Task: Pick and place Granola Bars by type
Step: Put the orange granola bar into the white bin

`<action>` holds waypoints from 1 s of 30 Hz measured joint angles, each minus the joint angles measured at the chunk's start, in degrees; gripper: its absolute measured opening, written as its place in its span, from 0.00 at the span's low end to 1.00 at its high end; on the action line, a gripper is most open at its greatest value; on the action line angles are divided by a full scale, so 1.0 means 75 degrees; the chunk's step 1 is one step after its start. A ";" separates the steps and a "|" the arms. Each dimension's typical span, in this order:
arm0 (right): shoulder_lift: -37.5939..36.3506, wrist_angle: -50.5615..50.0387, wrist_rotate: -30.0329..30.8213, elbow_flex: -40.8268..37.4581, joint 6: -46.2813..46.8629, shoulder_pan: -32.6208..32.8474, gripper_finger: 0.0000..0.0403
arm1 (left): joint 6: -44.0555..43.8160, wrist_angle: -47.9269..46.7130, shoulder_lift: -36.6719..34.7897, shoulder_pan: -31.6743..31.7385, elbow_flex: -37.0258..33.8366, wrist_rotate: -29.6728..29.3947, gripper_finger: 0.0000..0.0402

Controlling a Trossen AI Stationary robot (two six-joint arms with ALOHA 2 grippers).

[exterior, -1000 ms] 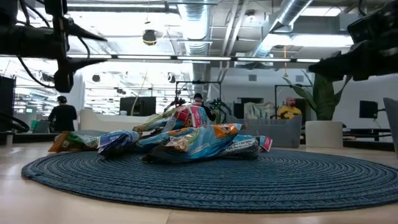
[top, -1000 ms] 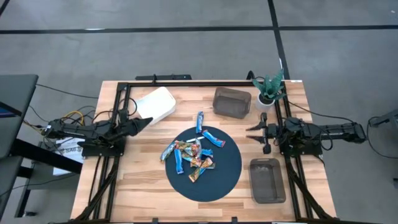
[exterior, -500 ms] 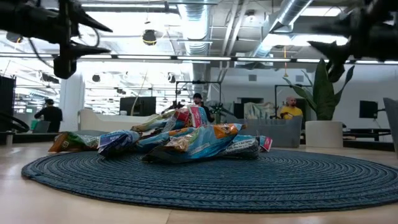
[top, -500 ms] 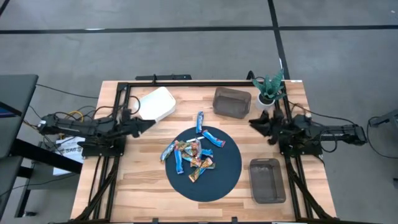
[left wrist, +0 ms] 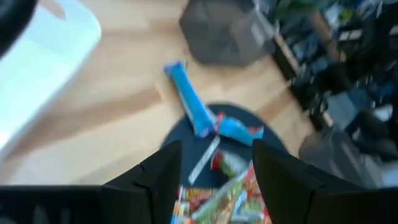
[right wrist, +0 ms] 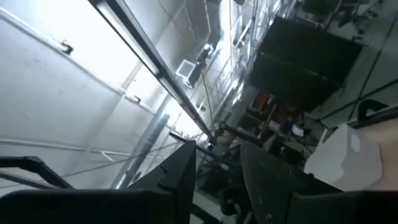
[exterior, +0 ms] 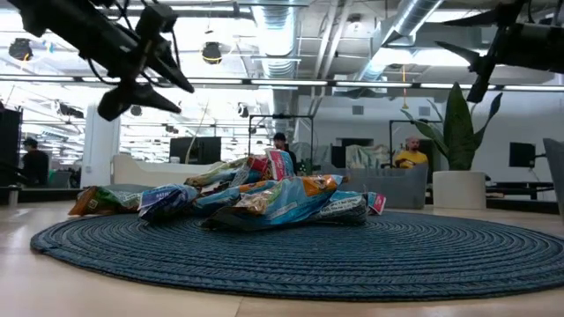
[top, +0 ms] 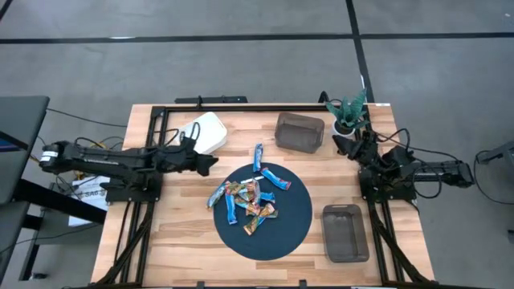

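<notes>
From the high view, the Granola Bars [top: 253, 197] lie in a loose pile on the round dark blue mat [top: 293, 229] in the middle of the desk [top: 185, 233], and one blue bar [top: 258, 156] lies half off the mat's far edge. The left claw [top: 210, 163] hangs above the desk between the white bin [top: 202, 133] and the mat, holding nothing. The right claw [top: 339, 144] is near the potted plant [top: 348, 113], beside the dark bin [top: 299, 132]; a second dark bin [top: 345, 233] stands nearer. In the low view, the bars [exterior: 256, 198] form a heap on the mat. In the left wrist view, the fingers [left wrist: 155, 180] stand about half open above the bars. In the right wrist view, the fingers [right wrist: 180, 180] are narrowly apart and point up at the ceiling.
</notes>
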 joint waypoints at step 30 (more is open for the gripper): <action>0.6096 -0.8490 -0.2476 0.6255 -0.2695 0.0006 0.30 | 0.0920 -0.3163 0.4653 -0.0877 0.1859 0.2956 0.47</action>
